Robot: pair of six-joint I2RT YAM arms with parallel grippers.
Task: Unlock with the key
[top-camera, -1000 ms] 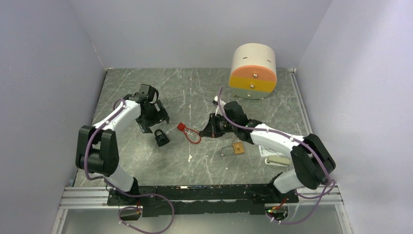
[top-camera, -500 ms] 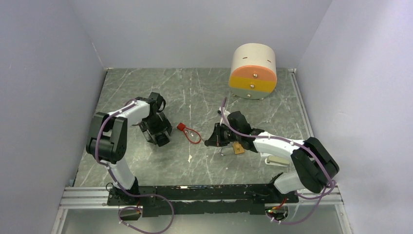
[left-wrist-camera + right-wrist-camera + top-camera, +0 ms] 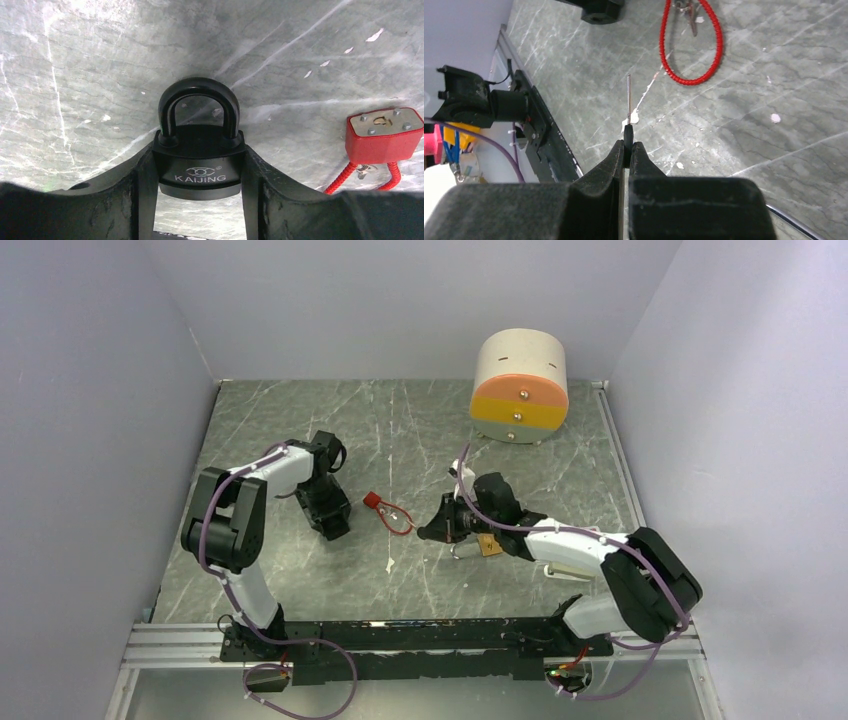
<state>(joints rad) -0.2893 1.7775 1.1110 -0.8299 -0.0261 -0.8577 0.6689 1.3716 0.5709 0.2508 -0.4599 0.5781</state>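
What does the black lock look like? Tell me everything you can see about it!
The black padlock is glossy and looks like metal. It has a rounded body and a thick arched shackle whose two legs go into the body, so it looks locked. White lettering on the body reads KAIJING. It lies on the grey marbled table, shackle pointing away from the left gripper, whose dark fingers sit against both its sides.
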